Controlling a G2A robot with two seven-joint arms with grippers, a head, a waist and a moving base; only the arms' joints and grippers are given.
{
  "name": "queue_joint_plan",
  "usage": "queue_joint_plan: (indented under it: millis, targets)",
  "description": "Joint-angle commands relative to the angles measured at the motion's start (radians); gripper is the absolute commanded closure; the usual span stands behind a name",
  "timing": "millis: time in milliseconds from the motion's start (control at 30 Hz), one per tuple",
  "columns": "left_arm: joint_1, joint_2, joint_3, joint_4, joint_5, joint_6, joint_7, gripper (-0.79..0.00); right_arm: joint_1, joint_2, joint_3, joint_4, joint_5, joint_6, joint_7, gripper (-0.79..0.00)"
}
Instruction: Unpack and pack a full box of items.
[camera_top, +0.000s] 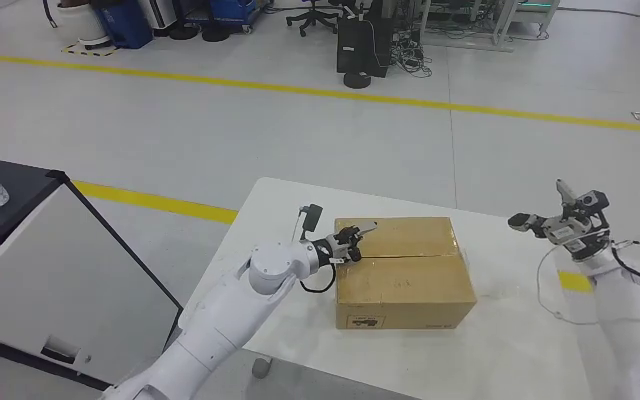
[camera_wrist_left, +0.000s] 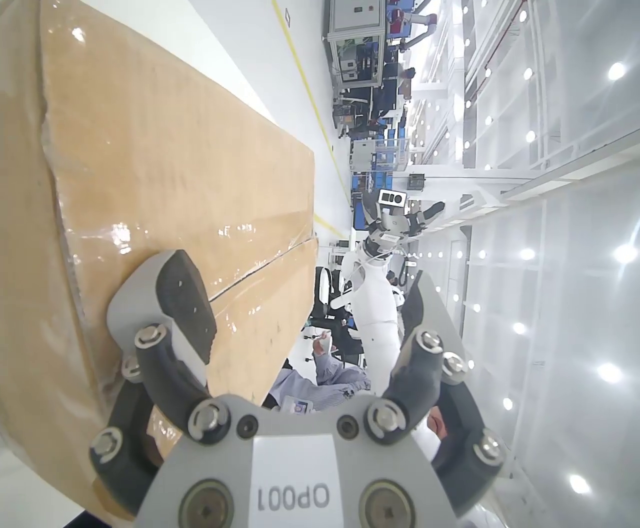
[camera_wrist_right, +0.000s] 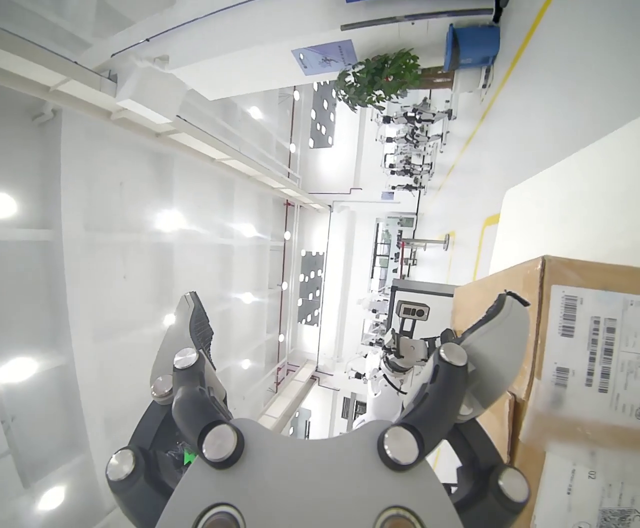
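A brown cardboard box (camera_top: 403, 272) stands on the white table (camera_top: 280, 210), its top flaps closed and taped along the middle seam (camera_wrist_left: 260, 267). My left gripper (camera_top: 352, 240) is at the box's top left edge, open, with one finger pad (camera_wrist_left: 186, 300) lying on the taped top near the seam and the other finger (camera_wrist_left: 417, 320) in the air. My right gripper (camera_top: 545, 208) hangs open above the table's right side, well clear of the box. In the right wrist view the box's end (camera_wrist_right: 575, 360) carries white shipping labels.
A dark-framed white cabinet (camera_top: 60, 280) stands to the left of the table. Bare table surface lies to the right of the box and in front of it. The floor behind has yellow lines (camera_top: 330, 92).
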Motion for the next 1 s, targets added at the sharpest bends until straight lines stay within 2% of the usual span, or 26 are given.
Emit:
queue_joint_plan:
  millis: [0, 167, 300, 900, 967]
  targets:
    - [0.0, 0.0, 0.0, 0.0, 0.0, 0.0, 0.0, -0.785, -0.013, 0.021, 0.032, 0.003, 0.004, -0.011, 0.018, -0.785]
    - [0.0, 0.0, 0.0, 0.0, 0.0, 0.0, 0.0, -0.785, -0.078, 0.067, 0.108, 0.034, 0.035, -0.02, 0.068, -0.785]
    - [0.0, 0.0, 0.0, 0.0, 0.0, 0.0, 0.0, -0.785, -0.144, 0.088, 0.148, 0.048, 0.066, -0.017, 0.112, -0.785]
    - [0.0, 0.0, 0.0, 0.0, 0.0, 0.0, 0.0, -0.785, -0.144, 0.088, 0.148, 0.048, 0.066, -0.017, 0.112, -0.785]
    - [0.0, 0.0, 0.0, 0.0, 0.0, 0.0, 0.0, -0.785, -0.171, 0.085, 0.153, 0.026, 0.097, 0.043, 0.112, -0.785]
